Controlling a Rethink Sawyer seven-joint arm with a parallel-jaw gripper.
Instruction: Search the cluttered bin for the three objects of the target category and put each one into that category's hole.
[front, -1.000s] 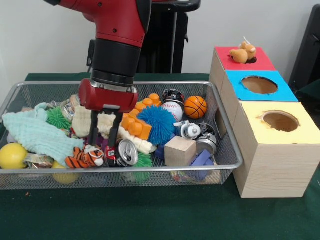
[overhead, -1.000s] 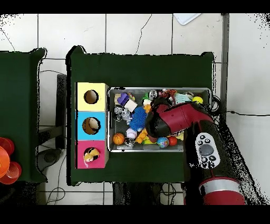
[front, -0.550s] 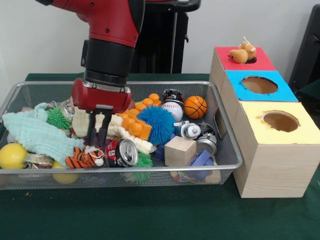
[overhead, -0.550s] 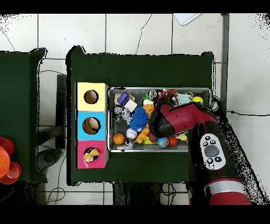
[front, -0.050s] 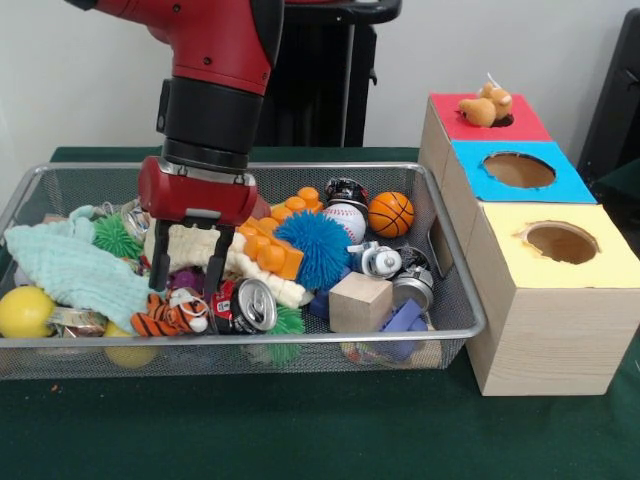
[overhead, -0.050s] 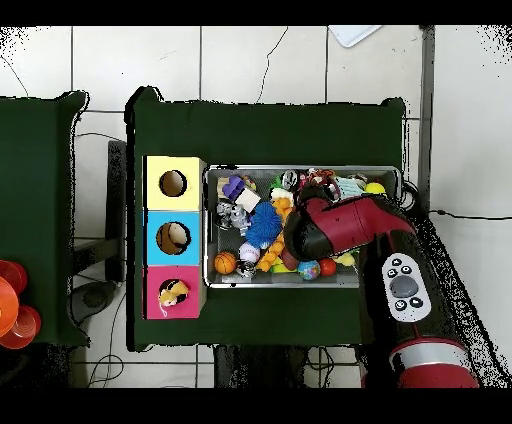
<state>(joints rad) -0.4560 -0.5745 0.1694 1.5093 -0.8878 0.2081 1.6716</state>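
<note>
Right now the gripper (front, -0.050s: 187, 272) hangs inside the wire bin (front, -0.050s: 455, 300), left of its middle in the front view, fingers (front, -0.050s: 214, 268) spread apart and pointing down — nothing held between them. They straddle a cream knitted toy (front, -0.050s: 190, 245), tips just above a purple item and the striped tiger plush (front, -0.050s: 168, 314). A crushed soda can (front, -0.050s: 245, 305) lies just right of the tiger. Further right: orange block toy (front, -0.050s: 275, 235), blue spiky ball (front, -0.050s: 312, 246), baseball (front, -0.050s: 345, 219), basketball (front, -0.050s: 390, 213), wooden cube (front, -0.050s: 360, 301). Mint cloth (front, -0.050s: 75, 268) and a yellow ball (front, -0.050s: 24, 311) sit at the bin's left end.

Beside the bin on the green desk (front, -0.050s: 300, 430) stands a wooden box row — red hole panel (front, -0.050s: 455, 118), blue one (front, -0.050s: 520, 172), yellow one (front, -0.050s: 560, 245). An orange plush duck (front, -0.050s: 484, 104) sits on the red panel, partly over its hole.

Overhead, the red arm (overhead, -0.050s: 345, 228) covers the bin's middle; cannot tell the fingers from there.
</note>
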